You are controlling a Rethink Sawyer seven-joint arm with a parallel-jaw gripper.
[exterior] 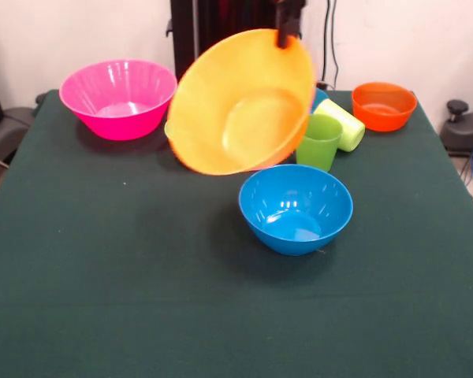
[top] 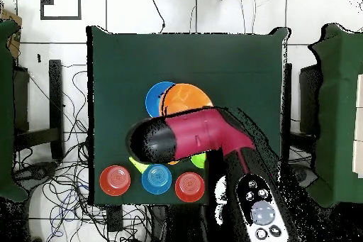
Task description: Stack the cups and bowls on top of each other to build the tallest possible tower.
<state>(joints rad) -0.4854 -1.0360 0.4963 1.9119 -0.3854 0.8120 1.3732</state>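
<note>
Clutter is gathered toward twelve and one o'clock on the green table (exterior: 102, 260) in the front view. Five bowls are counted there: a large yellow-orange bowl (exterior: 244, 102) held tilted in the air, a large pink bowl (exterior: 120, 98) at eleven o'clock, a medium blue bowl (exterior: 296, 208) standing alone near the centre, a small orange bowl (exterior: 383, 105) at one o'clock, and a sliver of a small blue bowl (exterior: 320, 96) behind the raised one. Two cups are seen: a green cup (exterior: 318, 142) upright and a lime-yellow cup (exterior: 343, 123) lying on its side, touching it. The gripper (exterior: 285, 33) is clamped on the upper rim of the yellow-orange bowl, which is hung just above and at eleven o'clock of the medium blue bowl, hiding whatever lies behind it. From overhead, the arm (top: 191, 134) is laid across the middle of the table, covering several items. No tower is stacked yet.
</note>
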